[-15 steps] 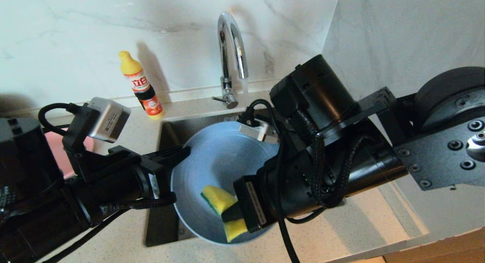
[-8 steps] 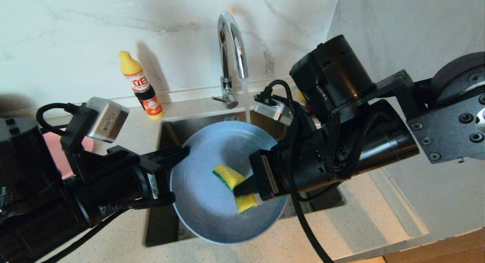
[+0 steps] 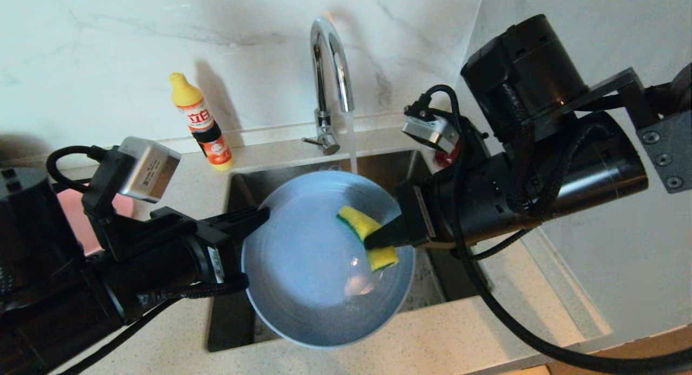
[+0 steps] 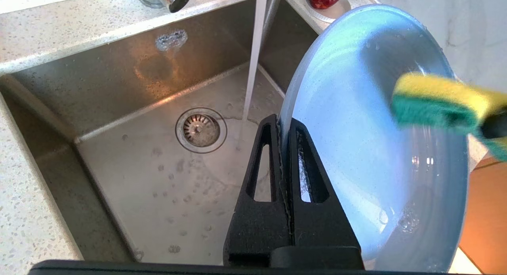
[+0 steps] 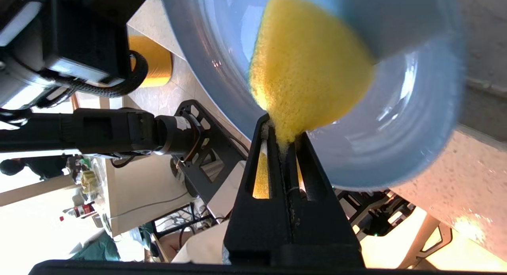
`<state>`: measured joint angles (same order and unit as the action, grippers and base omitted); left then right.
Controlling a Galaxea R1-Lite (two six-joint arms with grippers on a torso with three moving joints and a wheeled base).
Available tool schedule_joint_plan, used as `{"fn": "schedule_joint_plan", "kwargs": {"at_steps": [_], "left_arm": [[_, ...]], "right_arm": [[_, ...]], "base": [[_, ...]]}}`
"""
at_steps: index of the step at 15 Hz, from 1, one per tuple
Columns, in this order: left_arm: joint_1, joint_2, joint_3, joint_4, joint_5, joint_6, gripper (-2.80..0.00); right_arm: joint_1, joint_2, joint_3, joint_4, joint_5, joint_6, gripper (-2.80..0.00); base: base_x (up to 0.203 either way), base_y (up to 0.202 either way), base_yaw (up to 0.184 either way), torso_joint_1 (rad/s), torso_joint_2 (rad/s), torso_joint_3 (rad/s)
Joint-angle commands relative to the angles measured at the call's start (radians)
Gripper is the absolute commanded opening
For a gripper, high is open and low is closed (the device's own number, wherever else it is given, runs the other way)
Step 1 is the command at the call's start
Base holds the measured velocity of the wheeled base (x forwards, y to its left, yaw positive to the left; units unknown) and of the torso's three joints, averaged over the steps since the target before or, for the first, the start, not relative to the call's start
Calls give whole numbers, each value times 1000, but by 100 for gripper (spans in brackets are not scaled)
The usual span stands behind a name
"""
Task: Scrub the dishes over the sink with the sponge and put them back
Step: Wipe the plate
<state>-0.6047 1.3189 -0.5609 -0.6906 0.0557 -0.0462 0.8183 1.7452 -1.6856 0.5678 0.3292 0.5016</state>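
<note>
Both grippers busy here: my left gripper point(image 3: 258, 215) is clamped on the rim of the light-blue plate point(image 3: 303, 267), tilting it over the sink point(image 4: 130, 120), so my right gripper point(image 3: 378, 240), pinching the sponge point(image 3: 367, 237), can rub its face near the running tap point(image 3: 330, 83).

place: kitchen | evidence: steel sink point(image 4: 119, 92), running chrome tap point(image 3: 330, 78), dish-soap bottle point(image 3: 201, 121), speckled stone surface point(image 3: 459, 337), marble backsplash point(image 3: 108, 51)
</note>
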Motion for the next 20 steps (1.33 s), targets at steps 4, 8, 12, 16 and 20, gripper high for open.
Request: {"fn": "schedule_joint_plan", "kwargs": {"at_steps": [4,8,12,16,20], "left_arm": [[0,-3,-8,-4,3,-6,-280],[1,-4,-13,-6,4,-9,-280],[2,-1,-25,-6,4,-11,-280],[2,9,-25,-6,4,-11,-280],[0,11,-29,-2,3,-9,-280]], "right_arm": [[-2,-44,42,37,4,5,-280],[12,-47,118,30,6,3,-280],[66,-4,104,24,6,3,-280],[111,36,66,11,5,3,-280],[130,70,31,9,7,3,-280]], "base": [[0,0,0,0,0,0],[0,0,0,0,0,0],[0,0,0,0,0,0],[0,0,0,0,0,0],[0,0,0,0,0,0]]}}
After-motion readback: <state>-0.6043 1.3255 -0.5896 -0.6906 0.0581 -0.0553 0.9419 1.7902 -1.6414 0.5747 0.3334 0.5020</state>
